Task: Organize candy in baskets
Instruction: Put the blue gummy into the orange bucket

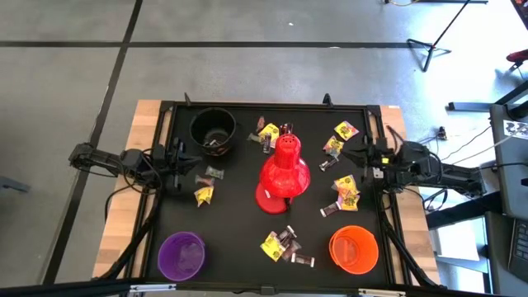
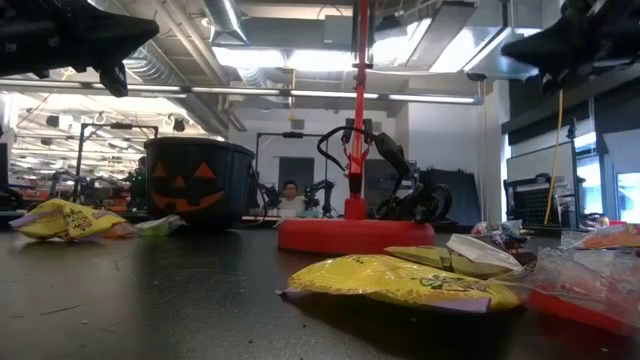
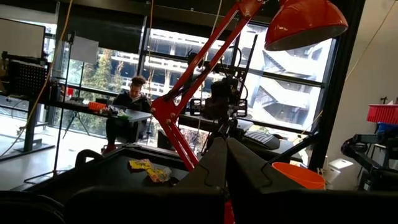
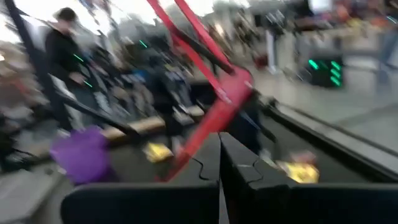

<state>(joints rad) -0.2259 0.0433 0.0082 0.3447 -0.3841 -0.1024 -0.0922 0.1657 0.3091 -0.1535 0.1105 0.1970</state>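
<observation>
Evidently both closed and empty: left gripper (image 1: 191, 158), right gripper (image 1: 353, 157).

the lamp (image 1: 283, 172) stands mid-tabletop (image 1: 235, 239). one bucket (image 1: 213, 129) sits behind it to the left, two more at the front left (image 1: 181, 255) and front right (image 1: 354, 249). candy (image 1: 345, 190) lies scattered around the lamp; some perhaps inside the rear bucket.
</observation>
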